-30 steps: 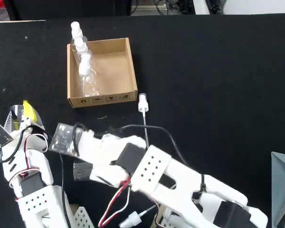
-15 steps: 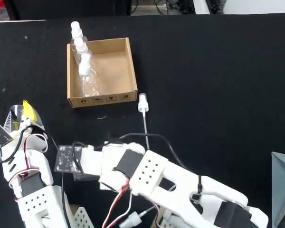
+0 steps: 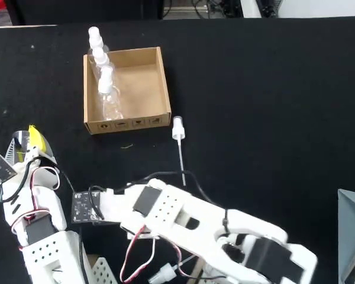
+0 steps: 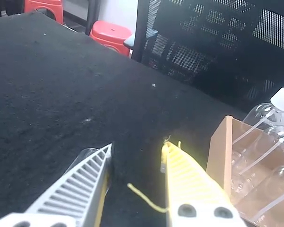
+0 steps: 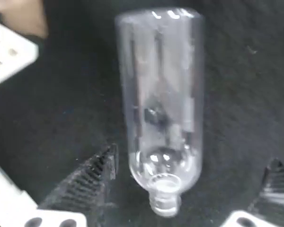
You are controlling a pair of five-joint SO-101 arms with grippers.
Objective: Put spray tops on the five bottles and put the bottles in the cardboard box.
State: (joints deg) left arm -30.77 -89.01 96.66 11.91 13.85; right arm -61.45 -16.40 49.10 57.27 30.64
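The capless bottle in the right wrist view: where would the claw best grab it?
Probably across the straight cylindrical body, coming from the neck end. The bottle lies on its side, open neck toward the right gripper, whose open jaws flank it; the neck looks too narrow for a firm hold.

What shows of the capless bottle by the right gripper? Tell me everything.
The bottle is clear, plastic-looking and cylindrical with rounded shoulders. It has no spray top: its short neck is open. It lies on its side on the black table, neck end between the open fingers of the right gripper, which seem not to touch it.
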